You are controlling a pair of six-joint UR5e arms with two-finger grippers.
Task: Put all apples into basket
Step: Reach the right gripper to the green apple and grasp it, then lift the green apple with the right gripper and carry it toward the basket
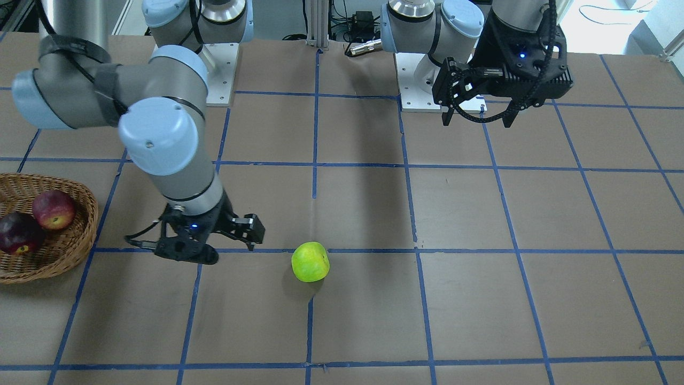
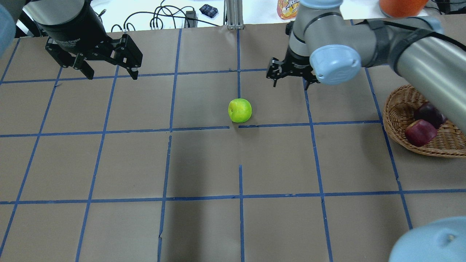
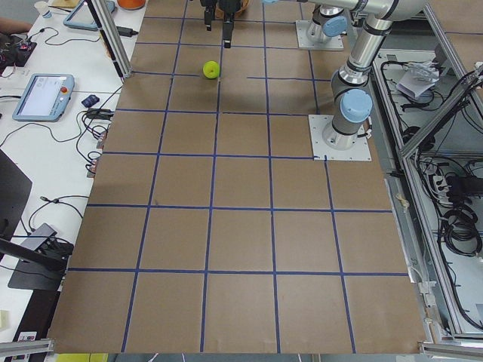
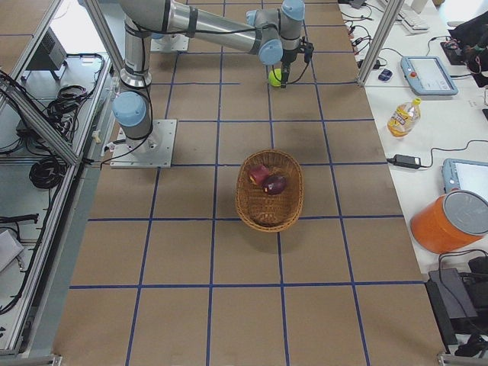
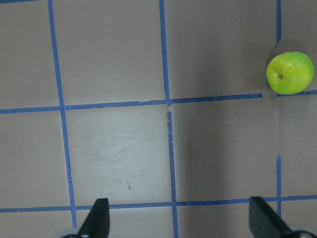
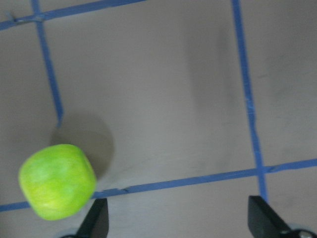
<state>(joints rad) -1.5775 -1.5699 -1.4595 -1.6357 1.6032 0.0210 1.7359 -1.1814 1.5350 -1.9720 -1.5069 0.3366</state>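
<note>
Green apple (image 2: pixel 240 110): lies alone on the brown surface (image 2: pixel 204 163), near its middle. It sits just on the far side of a blue tape line (image 2: pixel 276 125) as seen from behind the robot, stem dimple facing the robot's left. Nothing touches it.

Red apple (image 1: pixel 53 209) and maroon apple (image 1: pixel 18 232): both inside the wicker basket (image 1: pixel 64 251), side by side and apparently touching. The basket stands at the robot's right end of the surface, well apart from the green apple.

Right tool (image 2: pixel 291 83): released, both fingers spread wide, nothing between them. It points down at the surface near the green apple, offset toward the basket side and a little farther from the robot's base. In the right wrist view the apple lies just outside one finger (image 6: pixel 96 220), at the lower left of the frame, not between the fingers. No contact visible.

Left tool (image 2: pixel 112 74): released, fingers spread, empty. It hangs over the robot's left part of the surface, well apart from the green apple. In the left wrist view the apple shows only at the upper right edge, far from both fingertips.
</note>
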